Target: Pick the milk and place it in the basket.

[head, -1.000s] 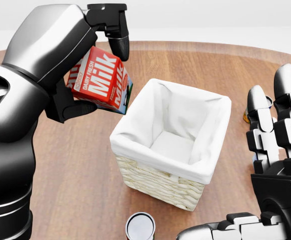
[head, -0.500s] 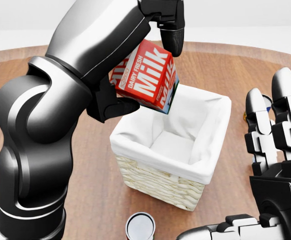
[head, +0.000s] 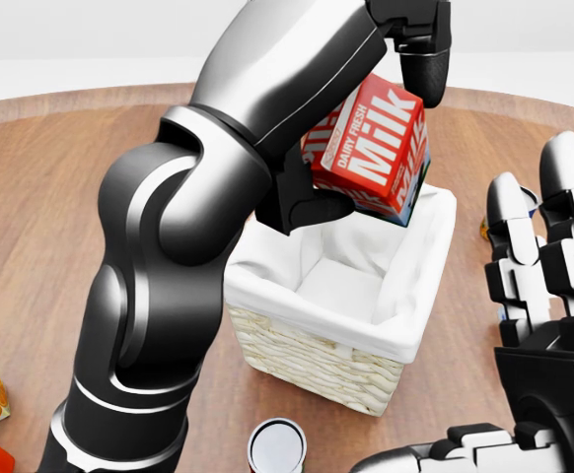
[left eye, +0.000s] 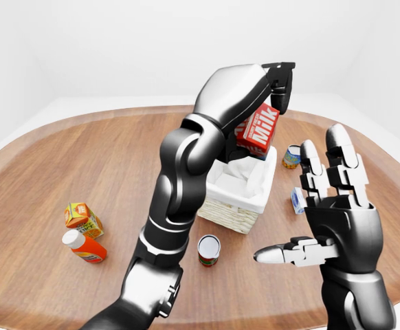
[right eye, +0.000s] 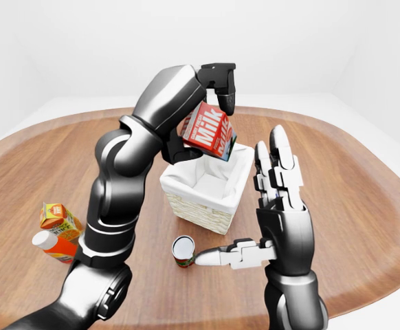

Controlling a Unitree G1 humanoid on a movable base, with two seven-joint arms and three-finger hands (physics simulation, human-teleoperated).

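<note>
One milk (shifted right) over basket

Bare simulated test room — blank white walls (featureless), wooden table.

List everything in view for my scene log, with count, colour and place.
milk: 1, red carton, held over the basket
basket: 1, wicker with white lining, table centre
table: 1, brown wood, round
can: 1, red with pale top, below the basket in the left-eye view
juice carton: 1, orange, table's left
bottle: 1, orange with white cap, beside the juice carton
small can: 1, right of the basket
small box: 1, blue and white, by the right hand
left hand: black, shut on the milk
right hand: black and grey, open
</note>
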